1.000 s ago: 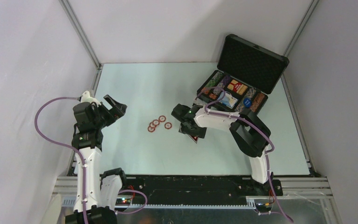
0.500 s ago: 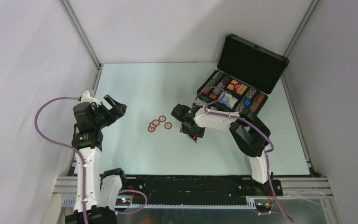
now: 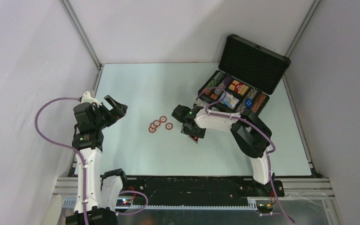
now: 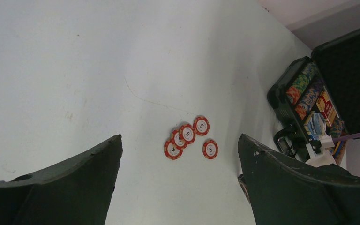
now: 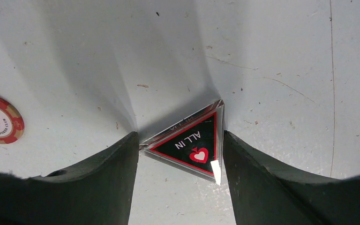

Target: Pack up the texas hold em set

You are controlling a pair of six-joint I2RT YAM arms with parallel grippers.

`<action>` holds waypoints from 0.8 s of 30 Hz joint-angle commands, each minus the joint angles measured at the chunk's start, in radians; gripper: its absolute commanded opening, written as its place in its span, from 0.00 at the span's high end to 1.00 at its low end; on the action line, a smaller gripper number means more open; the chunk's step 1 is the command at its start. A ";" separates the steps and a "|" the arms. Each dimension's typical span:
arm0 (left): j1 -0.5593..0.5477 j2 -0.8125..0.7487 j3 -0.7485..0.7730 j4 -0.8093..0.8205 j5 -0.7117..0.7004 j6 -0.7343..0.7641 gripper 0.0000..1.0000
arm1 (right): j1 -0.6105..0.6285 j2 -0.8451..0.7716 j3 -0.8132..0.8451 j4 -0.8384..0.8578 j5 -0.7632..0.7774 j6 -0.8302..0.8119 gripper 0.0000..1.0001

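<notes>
The right gripper (image 5: 180,140) points down at the counter (image 3: 136,84), its two fingers closed against opposite sides of the black triangular marker (image 5: 190,149), which reads "ALL IN" above a red heart. Just to its left lie five small red-white round chips (image 3: 159,124), some overlapping. Behind the right arm, at the far right of the counter, the black case (image 3: 254,62) stands with its lid up, holding multicoloured chip rows (image 3: 217,79) and a red-white card box (image 3: 238,87). The left gripper (image 4: 179,140) hangs spread wide and empty above the counter's left side.

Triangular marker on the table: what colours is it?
Black triangular marker, red border, white ALL IN lettering; right wrist view shows it best.
</notes>
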 commanded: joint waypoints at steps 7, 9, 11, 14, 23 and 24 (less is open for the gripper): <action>0.005 -0.015 -0.003 0.030 0.013 0.001 0.03 | -0.014 -0.071 -0.018 -0.030 0.051 -0.029 0.33; 0.005 -0.015 -0.003 0.030 0.013 0.001 0.03 | -0.023 -0.081 -0.018 -0.031 0.050 -0.035 0.33; 0.006 -0.014 -0.003 0.030 0.014 0.001 0.03 | -0.030 -0.092 -0.018 -0.032 0.048 -0.043 0.33; 0.006 -0.015 -0.003 0.030 0.013 0.000 0.03 | -0.041 -0.115 -0.018 -0.028 0.049 -0.057 0.33; 0.005 -0.015 -0.004 0.030 0.013 0.000 0.03 | -0.124 -0.214 -0.015 -0.009 0.067 -0.140 0.32; 0.006 -0.015 -0.003 0.030 0.013 0.001 0.03 | -0.148 -0.221 -0.013 -0.009 0.067 -0.159 0.32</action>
